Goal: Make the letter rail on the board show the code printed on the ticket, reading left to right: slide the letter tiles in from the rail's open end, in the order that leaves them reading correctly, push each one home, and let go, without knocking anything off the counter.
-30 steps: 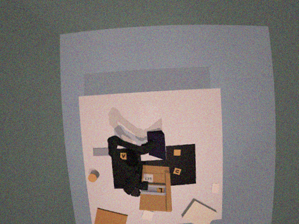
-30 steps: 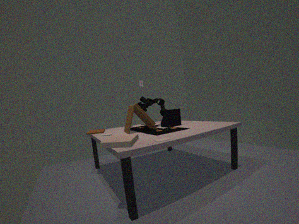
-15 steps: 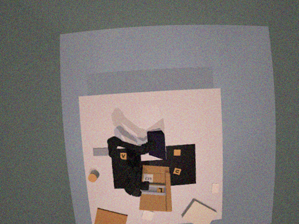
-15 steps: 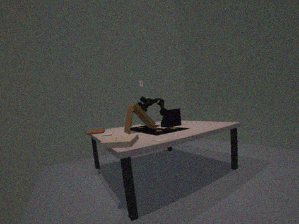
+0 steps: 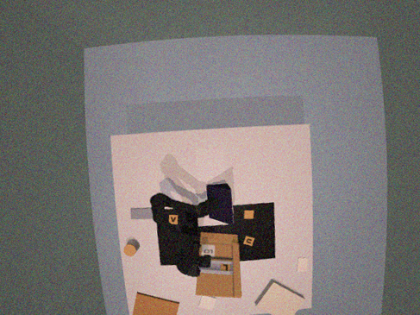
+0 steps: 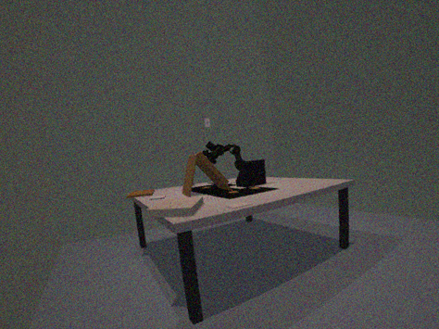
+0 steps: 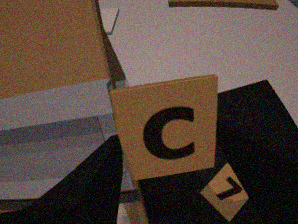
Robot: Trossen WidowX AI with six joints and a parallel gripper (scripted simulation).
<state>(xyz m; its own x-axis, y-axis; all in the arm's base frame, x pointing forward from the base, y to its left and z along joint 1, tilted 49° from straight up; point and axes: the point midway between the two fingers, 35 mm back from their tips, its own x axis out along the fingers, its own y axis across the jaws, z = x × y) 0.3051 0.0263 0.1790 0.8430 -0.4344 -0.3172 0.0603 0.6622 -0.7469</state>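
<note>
The claw (image 5: pixel 204 261) (image 6: pixel 211 154) (image 7: pixel 168 133) is closed on the C tile (image 7: pixel 165 130), which hangs at the open end of the rail (image 5: pixel 214 271) (image 7: pixel 50 160), the rail lying toward nine o'clock of it in the wrist view. The likeliest trouble is a snag: if the tile goes in slightly twisted or high, its edge could catch the rail's lip, turn in the grip, or nudge the board (image 5: pixel 218 285) (image 6: pixel 213 173) (image 7: pixel 50 45). Letting go early could drop it outside the mouth. Order matters too, and the ticket (image 5: pixel 208 250) is too blurred to check. The tile is a thin, square, light-wood plate with a bold black C, upright to the wrist camera and a touch askew. Beyond it, toward five o'clock, a smaller-looking 7 tile (image 5: pixel 173 220) (image 7: pixel 215 189) lies on the black mat (image 5: pixel 265 248), over the pale tabletop (image 5: pixel 267 159) (image 6: pixel 305 188) (image 7: pixel 200 45).
</note>
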